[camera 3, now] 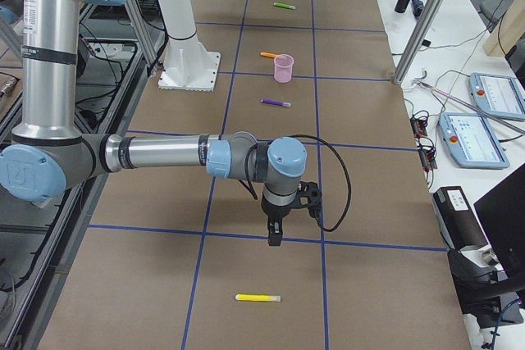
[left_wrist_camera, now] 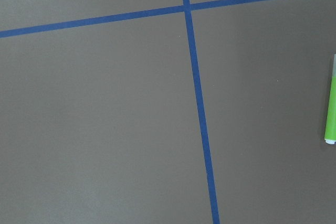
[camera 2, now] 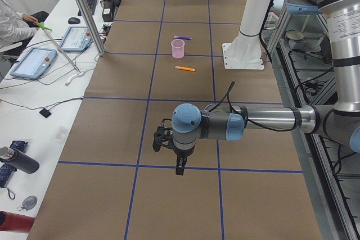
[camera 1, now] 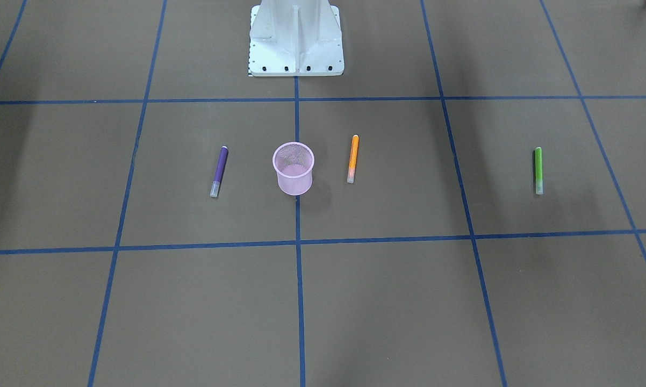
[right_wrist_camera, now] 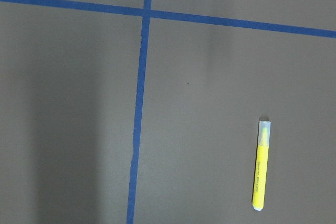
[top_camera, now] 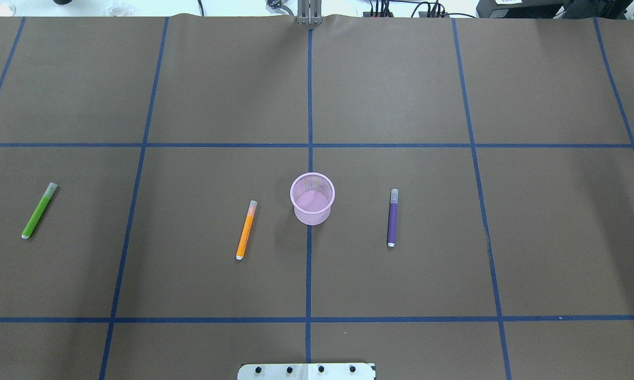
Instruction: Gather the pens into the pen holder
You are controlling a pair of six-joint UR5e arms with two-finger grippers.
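The pink mesh pen holder (top_camera: 312, 198) stands upright at the table's middle, nothing showing inside it. An orange pen (top_camera: 246, 230) lies just to its left and a purple pen (top_camera: 392, 217) to its right, both flat on the paper. A green pen (top_camera: 39, 210) lies far left and shows at the right edge of the left wrist view (left_wrist_camera: 331, 108). A yellow pen (right_wrist_camera: 261, 166) lies at the table's right end. My left gripper (camera 2: 179, 171) and right gripper (camera 3: 273, 241) hang over opposite ends of the table; I cannot tell whether either is open or shut.
Brown paper with a blue tape grid (top_camera: 309, 264) covers the table. The robot's white base (camera 1: 296, 40) stands at the near edge. Side benches hold control tablets (camera 2: 34, 61), bottles (camera 2: 17, 160) and cables. A seated person (camera 2: 14, 18) is at the left bench.
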